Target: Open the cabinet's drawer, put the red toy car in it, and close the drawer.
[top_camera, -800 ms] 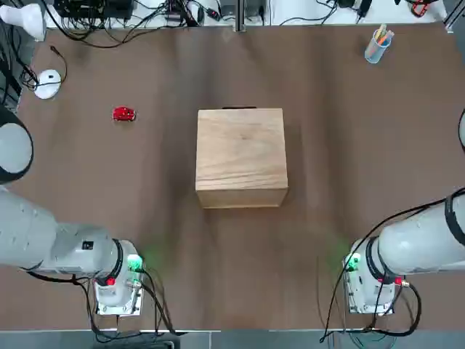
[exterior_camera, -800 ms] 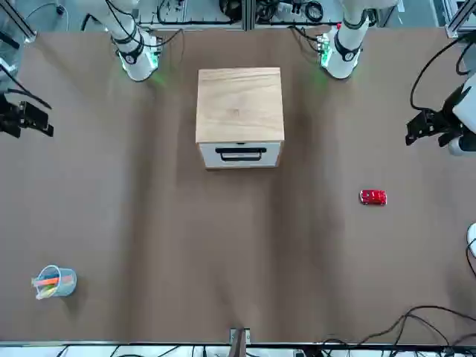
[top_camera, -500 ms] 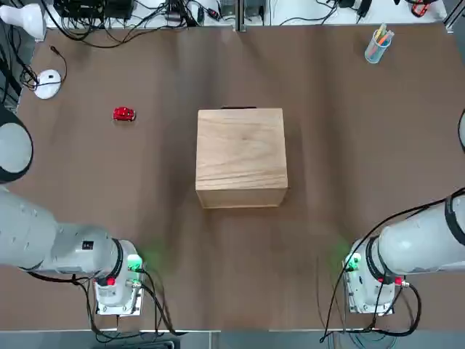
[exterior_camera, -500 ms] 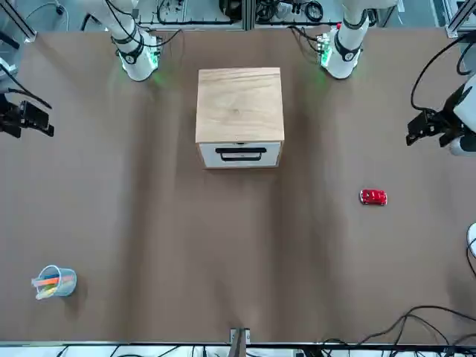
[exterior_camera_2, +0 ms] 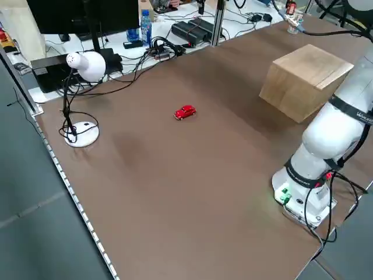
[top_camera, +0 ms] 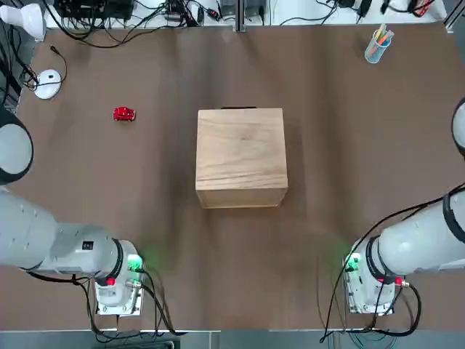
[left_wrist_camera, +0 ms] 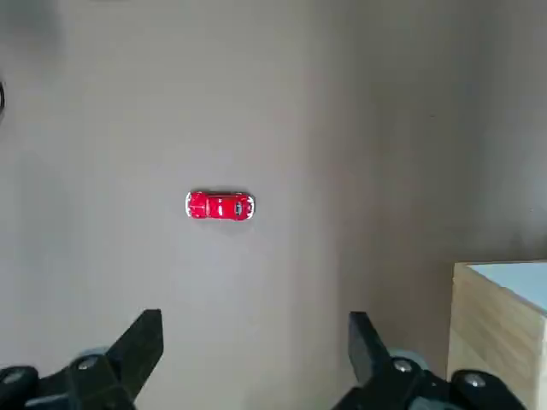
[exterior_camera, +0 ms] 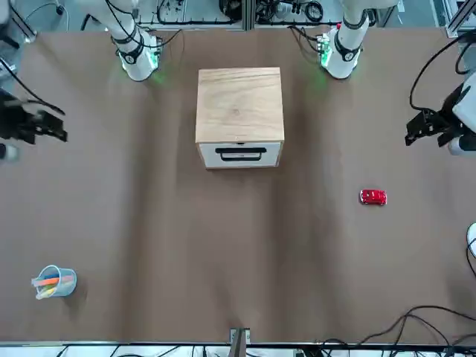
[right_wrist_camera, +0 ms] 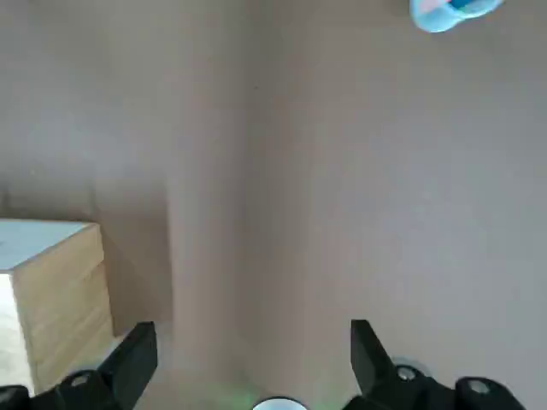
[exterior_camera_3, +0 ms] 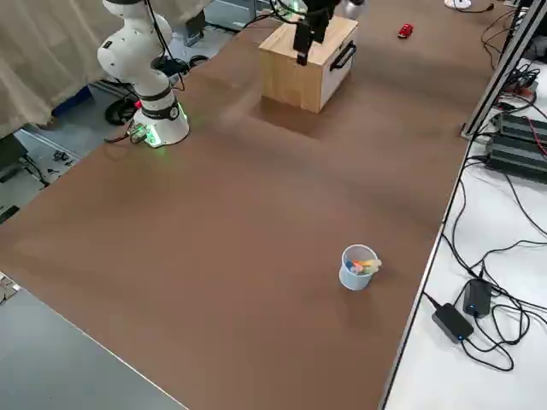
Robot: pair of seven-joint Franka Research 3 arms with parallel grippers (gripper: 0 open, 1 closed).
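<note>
The cabinet (top_camera: 240, 156) stands mid-table, its drawer (exterior_camera: 239, 155) shut, the dark handle facing away from the arm bases. The red toy car (top_camera: 124, 114) sits alone on the table to the cabinet's left, far side. My left gripper (exterior_camera: 425, 128) hangs high near the left table edge; in its wrist view it (left_wrist_camera: 254, 346) is open and empty, with the car (left_wrist_camera: 220, 206) ahead and a cabinet corner (left_wrist_camera: 500, 316) to one side. My right gripper (exterior_camera: 39, 126) hovers over the right side, open and empty (right_wrist_camera: 252, 350), the cabinet (right_wrist_camera: 51, 290) beside it.
A clear cup of pens (top_camera: 378, 43) stands at the far right corner. A white lamp (top_camera: 22, 18) sits at the far left edge, with cables along the back. Both arm bases (top_camera: 116, 287) are near the front edge.
The right gripper has shifted a little inward over the table and shows motion blur. The left gripper, car and cabinet stay put.
</note>
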